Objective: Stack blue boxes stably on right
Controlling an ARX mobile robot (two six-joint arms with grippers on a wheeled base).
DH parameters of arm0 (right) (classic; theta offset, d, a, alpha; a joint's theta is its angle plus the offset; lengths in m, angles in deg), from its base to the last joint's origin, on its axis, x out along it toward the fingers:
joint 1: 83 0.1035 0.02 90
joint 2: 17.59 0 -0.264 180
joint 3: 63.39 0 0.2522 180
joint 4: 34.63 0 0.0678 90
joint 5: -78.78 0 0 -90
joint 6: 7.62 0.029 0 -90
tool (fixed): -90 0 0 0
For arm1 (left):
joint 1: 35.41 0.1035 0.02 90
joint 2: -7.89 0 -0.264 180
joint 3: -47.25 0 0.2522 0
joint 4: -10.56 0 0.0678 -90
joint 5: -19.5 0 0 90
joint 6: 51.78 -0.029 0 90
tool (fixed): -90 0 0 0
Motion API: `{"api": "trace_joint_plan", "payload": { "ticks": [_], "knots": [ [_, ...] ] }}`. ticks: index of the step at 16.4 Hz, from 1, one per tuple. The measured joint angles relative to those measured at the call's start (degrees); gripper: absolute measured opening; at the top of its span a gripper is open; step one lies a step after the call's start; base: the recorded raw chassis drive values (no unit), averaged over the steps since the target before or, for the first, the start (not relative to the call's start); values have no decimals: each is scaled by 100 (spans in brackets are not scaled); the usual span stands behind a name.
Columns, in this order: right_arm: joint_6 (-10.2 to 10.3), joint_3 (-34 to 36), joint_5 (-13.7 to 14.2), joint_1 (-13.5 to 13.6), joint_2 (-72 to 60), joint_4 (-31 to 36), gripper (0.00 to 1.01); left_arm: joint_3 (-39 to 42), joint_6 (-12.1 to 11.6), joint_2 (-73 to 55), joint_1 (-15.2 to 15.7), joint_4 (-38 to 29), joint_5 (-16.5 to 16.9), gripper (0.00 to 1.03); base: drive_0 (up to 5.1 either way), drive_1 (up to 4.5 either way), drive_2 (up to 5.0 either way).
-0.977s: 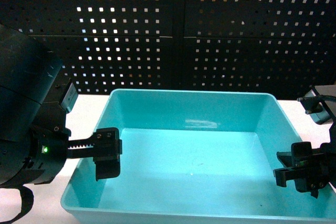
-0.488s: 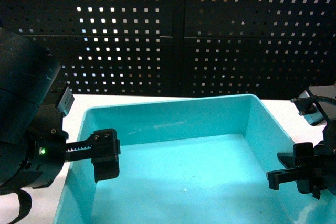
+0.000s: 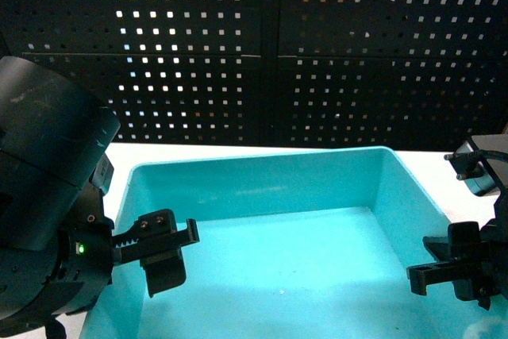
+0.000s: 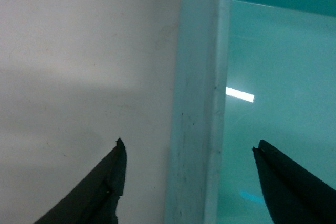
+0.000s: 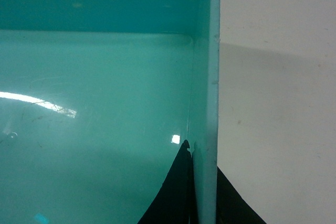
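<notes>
The turquoise tub [image 3: 278, 188] fills the lower middle of the head view, on the white table [image 3: 123, 152]. The left gripper [image 4: 186, 179] is wide over its left rim; the right gripper [image 5: 202, 182] pinches its right rim.

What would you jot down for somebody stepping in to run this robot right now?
Left pincer: open, straddling the turquoise tub's left wall, one finger inside, one outside, not clamped.
Right pincer: shut on the tub's right wall.
The tub fills the head view, on or just above the white table; cannot tell which.
The dark-blue crate is not in view.
Done: only the right wall is gripped.
Left: probably close the left pincer, carry the tub right, stack it with the crate.
</notes>
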Motion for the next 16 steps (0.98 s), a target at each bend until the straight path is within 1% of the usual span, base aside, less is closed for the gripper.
{"api": "trace_joint_plan", "payload": {
  "ticks": [1, 3, 4, 6, 8, 9, 10, 11, 12, 13, 14, 16],
  "knots": [
    [0, 57, 0, -7, 13, 59, 2, 44, 66, 9, -2, -33, -2, 61, 0, 0, 0],
    [0, 122, 0, -17, 39, 87, 2, 105, 125, 17, -2, -59, -46, 47, 0, 0, 0],
    [-2, 153, 0, -42, 46, 114, 2, 127, 127, 20, -2, -77, -74, 41, 0, 0, 0],
    [-2, 258, -15, -63, 101, 181, 2, 188, 142, 26, -11, -116, -79, 23, 0, 0, 0],
    [-2, 328, -57, -90, 146, 192, 2, 199, 144, 42, -52, -146, -61, 11, 0, 0, 0],
    [-2, 369, -66, -90, 181, 192, 2, 210, 142, 50, -92, -146, -74, 3, 0, 0, 0],
    [-2, 435, -216, -227, 195, 269, 2, 245, 85, 96, -136, -179, -85, 2, 0, 0, 0],
    [-2, 446, -337, -400, 267, 249, 2, 251, -267, 243, -227, -297, -295, 2, 0, 0, 0],
    [15, 247, -319, -621, 789, 20, 2, -35, -1456, 459, -378, -813, -870, 2, 0, 0, 0],
    [-2, -61, -262, -658, 1154, -28, 2, -341, -2166, 693, -352, -1025, -1047, 2, 0, 0, 0],
    [-7, -212, -212, -660, 1344, -35, 2, -525, -2474, 839, -306, -1071, -1071, 2, 0, 0, 0],
    [20, -505, -212, -693, 1683, -221, 2, -730, -2874, 1099, -240, -1130, -1058, 2, 0, 0, 0]
  ]
}}
